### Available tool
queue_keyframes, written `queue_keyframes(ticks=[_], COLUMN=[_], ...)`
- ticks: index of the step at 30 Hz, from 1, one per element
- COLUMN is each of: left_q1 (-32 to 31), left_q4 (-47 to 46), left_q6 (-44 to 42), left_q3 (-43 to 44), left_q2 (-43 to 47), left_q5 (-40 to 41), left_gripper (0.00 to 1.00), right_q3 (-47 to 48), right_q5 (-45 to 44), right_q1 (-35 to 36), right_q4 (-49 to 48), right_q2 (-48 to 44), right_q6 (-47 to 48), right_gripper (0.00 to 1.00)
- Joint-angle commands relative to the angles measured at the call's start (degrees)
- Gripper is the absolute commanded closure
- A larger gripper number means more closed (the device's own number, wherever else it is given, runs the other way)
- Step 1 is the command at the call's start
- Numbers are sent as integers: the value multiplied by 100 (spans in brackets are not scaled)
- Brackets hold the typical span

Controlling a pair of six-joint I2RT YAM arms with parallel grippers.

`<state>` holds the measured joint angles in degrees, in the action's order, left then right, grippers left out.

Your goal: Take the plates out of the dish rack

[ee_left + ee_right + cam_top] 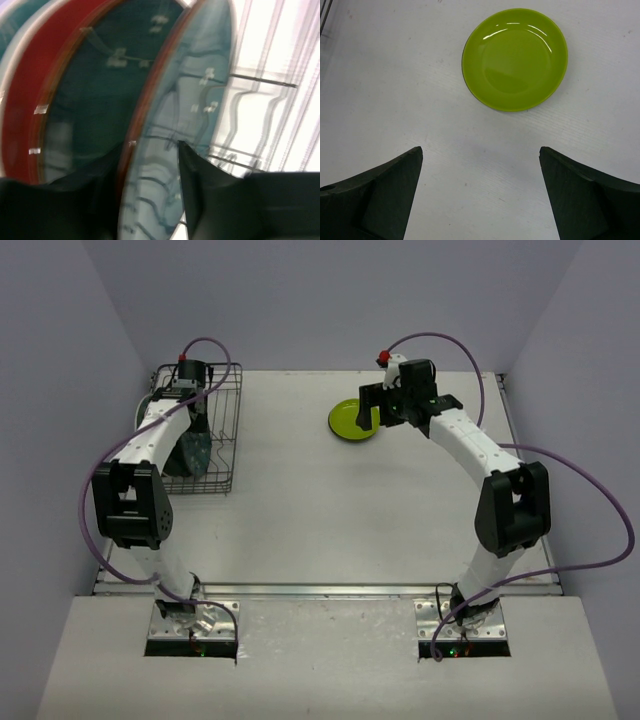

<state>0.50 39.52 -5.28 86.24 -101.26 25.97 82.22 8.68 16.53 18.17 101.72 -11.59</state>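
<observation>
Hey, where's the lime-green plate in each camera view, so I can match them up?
Top external: lime-green plate flat on the table, upper centre, just left of the right gripper.
Left wrist: not in it.
Right wrist: upper centre-right, beyond the open right gripper.
Shared landmark: the right gripper, next to the plate in both those views.
</observation>
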Motion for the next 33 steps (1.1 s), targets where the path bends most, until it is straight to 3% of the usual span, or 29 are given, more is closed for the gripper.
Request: queue_keyframes(ticks=[1, 7, 20, 26, 29, 33], left_q1=[167, 170, 5, -535, -612, -612], left_q4=[-334, -369, 12, 138, 758, 870], left_q6=[92, 60, -602, -1017, -793, -572], left_q3=[-36, 22, 1494, 2414, 3091, 2600], left_q2=[62, 328, 847, 1021, 1115, 1555], left_q5=[-639, -614, 133, 435, -999, -3087], left_gripper=[67, 100, 100, 100, 100, 100], right_q3=[-45, -46, -74, -22, -139, -528], right_q5=[162, 252, 327, 557, 1135, 2127], right_q1=[-16, 1, 114, 139, 139, 139], right_q4=[-302, -296, -349, -359, -557, -1062], right_q2=[-261, -280, -391, -480, -692, -1033], right_q6=[66, 14, -19, -28, -123, -554], right_gripper=[2, 3, 3, 3, 2, 1])
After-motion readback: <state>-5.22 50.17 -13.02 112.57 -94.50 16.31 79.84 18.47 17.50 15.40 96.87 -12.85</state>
